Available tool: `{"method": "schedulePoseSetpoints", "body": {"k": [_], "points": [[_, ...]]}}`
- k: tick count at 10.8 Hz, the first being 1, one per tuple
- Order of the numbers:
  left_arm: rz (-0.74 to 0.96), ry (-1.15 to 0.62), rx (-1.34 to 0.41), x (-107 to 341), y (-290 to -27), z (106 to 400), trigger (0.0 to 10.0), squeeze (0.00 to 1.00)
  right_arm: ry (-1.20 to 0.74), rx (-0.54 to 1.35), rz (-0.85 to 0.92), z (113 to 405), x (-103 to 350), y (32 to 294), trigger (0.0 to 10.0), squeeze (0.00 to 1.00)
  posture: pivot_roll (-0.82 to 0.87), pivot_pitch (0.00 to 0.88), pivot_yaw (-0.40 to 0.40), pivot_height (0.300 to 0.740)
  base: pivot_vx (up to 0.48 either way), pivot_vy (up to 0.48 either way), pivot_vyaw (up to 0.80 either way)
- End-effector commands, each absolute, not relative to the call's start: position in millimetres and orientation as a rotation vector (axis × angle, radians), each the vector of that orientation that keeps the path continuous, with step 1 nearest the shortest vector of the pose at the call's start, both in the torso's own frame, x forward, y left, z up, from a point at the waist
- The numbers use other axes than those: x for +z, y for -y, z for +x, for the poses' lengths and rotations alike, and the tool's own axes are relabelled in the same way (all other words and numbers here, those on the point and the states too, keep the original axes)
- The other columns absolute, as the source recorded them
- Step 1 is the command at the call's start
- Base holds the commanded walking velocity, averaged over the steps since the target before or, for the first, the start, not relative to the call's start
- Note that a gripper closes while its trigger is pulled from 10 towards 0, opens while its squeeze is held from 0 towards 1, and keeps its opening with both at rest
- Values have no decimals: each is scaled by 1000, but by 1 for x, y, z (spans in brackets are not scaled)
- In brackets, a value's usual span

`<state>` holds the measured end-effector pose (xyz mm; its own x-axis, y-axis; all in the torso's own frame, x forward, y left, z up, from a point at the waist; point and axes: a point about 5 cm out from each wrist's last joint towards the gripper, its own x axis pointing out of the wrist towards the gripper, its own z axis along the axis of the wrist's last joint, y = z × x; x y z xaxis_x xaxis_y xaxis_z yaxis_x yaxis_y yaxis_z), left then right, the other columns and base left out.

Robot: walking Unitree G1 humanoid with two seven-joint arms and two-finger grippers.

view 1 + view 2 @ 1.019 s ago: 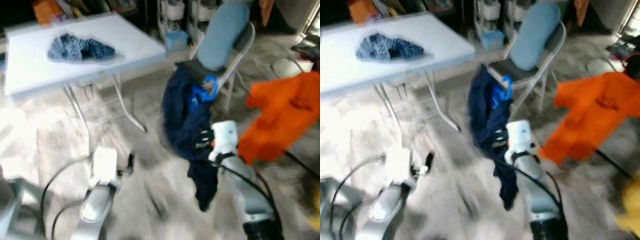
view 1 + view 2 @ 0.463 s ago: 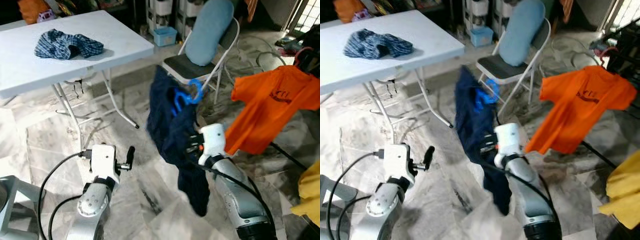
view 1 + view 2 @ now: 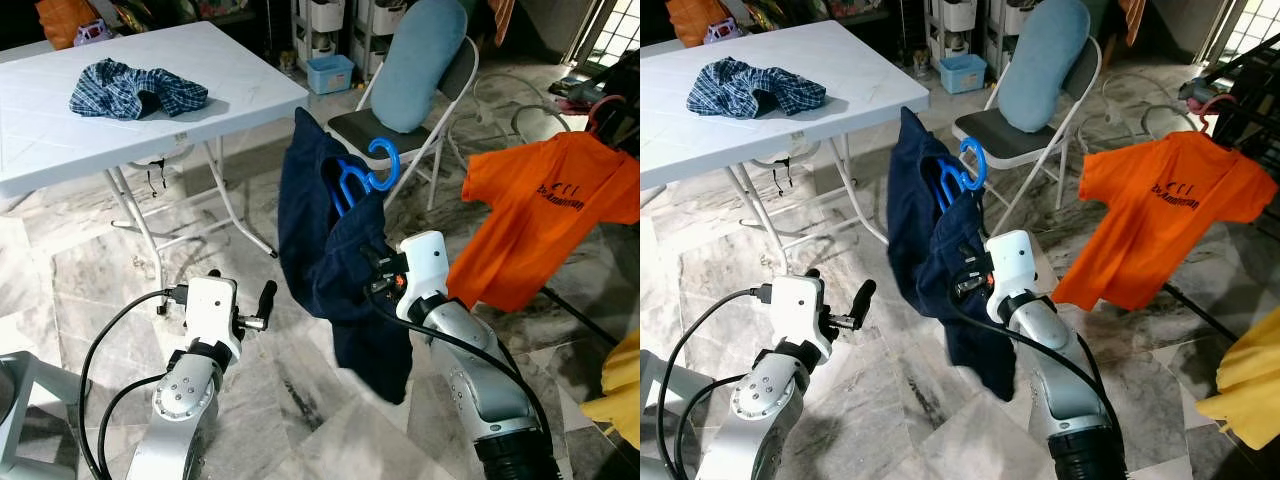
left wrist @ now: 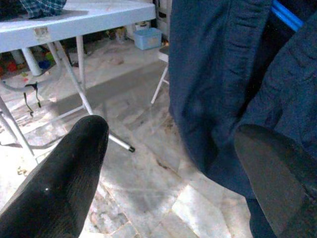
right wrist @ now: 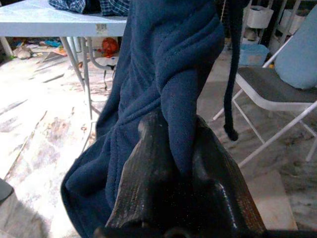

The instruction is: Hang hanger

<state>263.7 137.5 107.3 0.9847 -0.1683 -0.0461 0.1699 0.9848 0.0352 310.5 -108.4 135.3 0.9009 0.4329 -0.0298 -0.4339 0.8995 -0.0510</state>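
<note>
A navy blue garment (image 3: 325,240) hangs on a blue plastic hanger (image 3: 362,175), whose hook sticks out above the cloth. My right gripper (image 3: 376,276) is shut on a fold of the garment and holds it up over the floor, in front of the folding chair. In the right wrist view the cloth (image 5: 168,89) is pinched between the fingers (image 5: 148,188). My left gripper (image 3: 262,306) is open lower down, left of the garment and apart from it. Its fingertips (image 4: 69,168) are spread wide with nothing between them.
An orange T-shirt (image 3: 545,215) hangs on a hanger from a dark rack (image 3: 622,85) at the right. Behind the garment stands a folding chair (image 3: 440,140) with a blue cushion. A white folding table (image 3: 60,150) at the left holds a plaid cloth (image 3: 135,90). A yellow garment (image 3: 622,385) is at the right edge.
The view has swung right and steadied, so the blur is gone. My right gripper has lifted the navy garment and hanger slightly higher. The left gripper stays open.
</note>
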Motion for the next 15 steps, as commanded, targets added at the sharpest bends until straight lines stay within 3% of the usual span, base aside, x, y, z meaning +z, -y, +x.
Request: {"method": "schedulePoseSetpoints", "body": {"k": [1,5,9,10,15], "points": [[39,-17,-163,113,-140,268,10000,0,85,475,-63,315,162,106,10000,0,-43,5,4,740,0,0,0],[58,24,-257,126,-127,280,10000,0,76,442,-63,310,158,112,10000,0,-61,0,77,740,0,0,0],[-17,7,-232,119,-136,267,10000,0,-26,687,-39,289,150,105,10000,0,-28,5,13,740,0,0,0],[58,38,-251,122,-137,265,10000,0,-39,749,-87,286,151,107,10000,0,-16,28,-17,740,0,0,0],[102,123,-238,141,-146,278,10000,0,-87,925,-82,277,153,94,10000,0,-10,68,25,740,0,0,0]]}}
